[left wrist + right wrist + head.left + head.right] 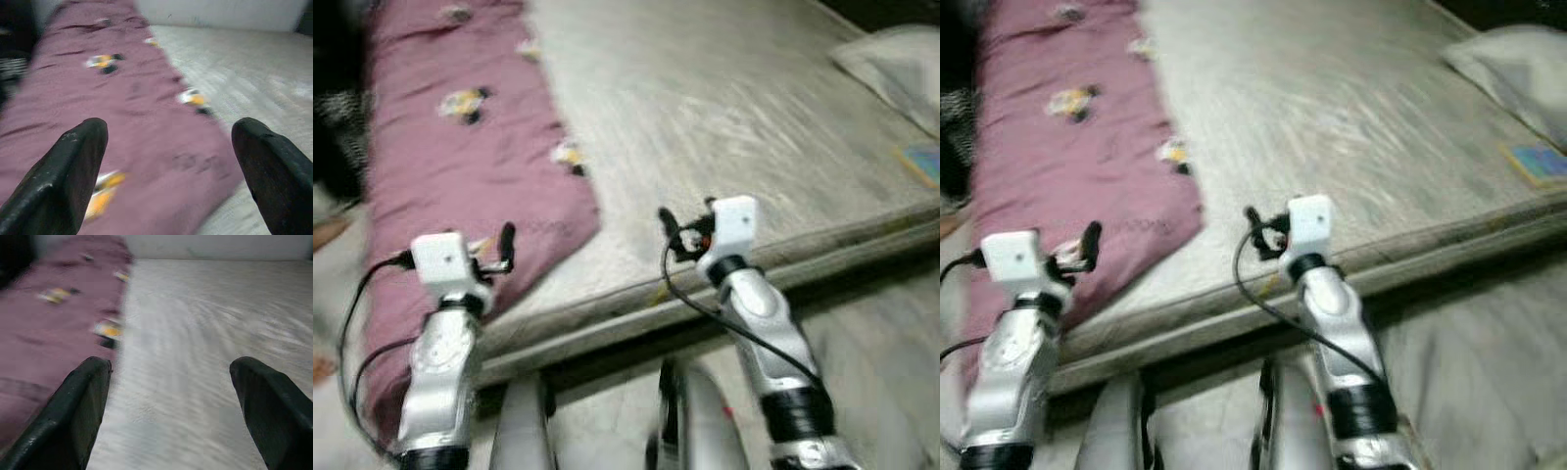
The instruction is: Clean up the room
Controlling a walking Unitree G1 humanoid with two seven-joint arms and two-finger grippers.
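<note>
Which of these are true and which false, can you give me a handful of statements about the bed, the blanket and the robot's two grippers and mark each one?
1. The mauve blanket lies along the robot's left side of the bed. True.
2. The left gripper is shut on the blanket. False: its fingers are spread apart above it, holding nothing.
3. The right gripper is open over the bare pale bed surface. True.
4. A pillow lies at the robot's far right of the bed. True.
5. The blanket is plain, with no pattern. False: it has small yellow and dark motifs.
</note>
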